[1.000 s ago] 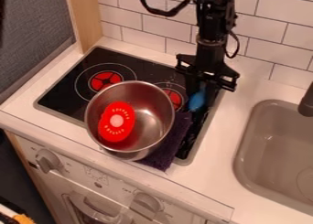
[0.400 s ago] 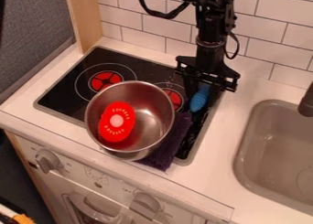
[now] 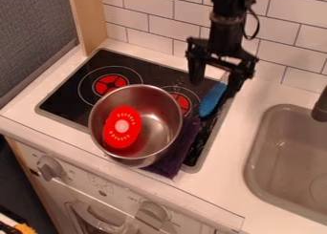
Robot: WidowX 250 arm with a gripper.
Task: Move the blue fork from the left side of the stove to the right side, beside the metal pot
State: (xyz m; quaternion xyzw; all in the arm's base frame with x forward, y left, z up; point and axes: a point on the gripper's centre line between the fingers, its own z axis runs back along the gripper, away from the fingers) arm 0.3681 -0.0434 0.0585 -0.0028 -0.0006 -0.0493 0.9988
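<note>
One glossy black cooktop (image 3: 69,97) shows two red burners (image 3: 110,85). Around one round, smooth metal pot (image 3: 154,123) lie one grey sink (image 3: 281,137) toward three o'clock, one black gripper (image 3: 216,79) at two, its two fingers spread, and one fuzzy purple cloth (image 3: 174,156) at five. One flat red oval (image 3: 121,140) lies inside, toward eight. One ribbed blue oblong object (image 3: 211,101) lies at two, just below the gripper.
</note>
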